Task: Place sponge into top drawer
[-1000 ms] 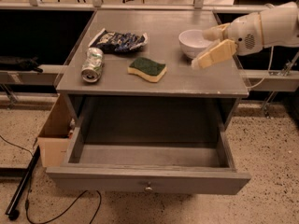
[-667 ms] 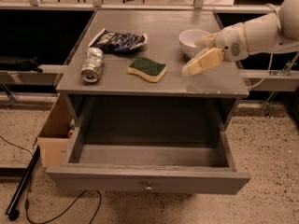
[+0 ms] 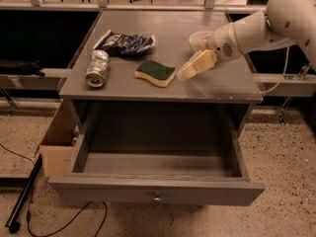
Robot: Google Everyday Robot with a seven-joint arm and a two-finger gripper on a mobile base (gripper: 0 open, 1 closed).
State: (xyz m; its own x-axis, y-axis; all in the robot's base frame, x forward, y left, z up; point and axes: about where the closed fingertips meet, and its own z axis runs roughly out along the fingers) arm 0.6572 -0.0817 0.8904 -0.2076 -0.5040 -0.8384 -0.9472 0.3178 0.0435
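Sponge: the sponge [image 3: 155,73] lies flat near the middle of the cabinet top [image 3: 217,85], green scouring side up and pale foam edge facing us. Nothing rests on it, nothing grips it.
Gripper: the gripper [image 3: 186,73] hangs low over the top, just to the right of the sponge. Its tip angles down and left toward it, near but not touching.
Grip: it carries nothing. It's parted, wide open.
Angle: that slant looks meant to come at the sponge's right end from the side, not from straight above.
Top drawer: the top drawer [image 3: 158,166] stands wide open below the front edge, floor bare, with the round knob [image 3: 157,198] at the centre of its front panel. Open like that, it's ready for a drop from above.
Arm: the white arm [image 3: 256,27] reaches in from the right.
Bowl: a pale bowl [image 3: 196,36] sits just behind the gripper, partly covered by the wrist.
Can: a crushed can [image 3: 98,68] lies on its side left of the sponge, apart from it.
Bag: the dark blue snack bag [image 3: 126,42] sits behind the can and sponge.
Box: a cardboard box [image 3: 57,149] stands on the floor to the left of the drawer.
Stage: the approach, I'd say, with pick-up and drop both not yet done.
Risk: a low, flat sponge could get nudged toward the can instead of caught.
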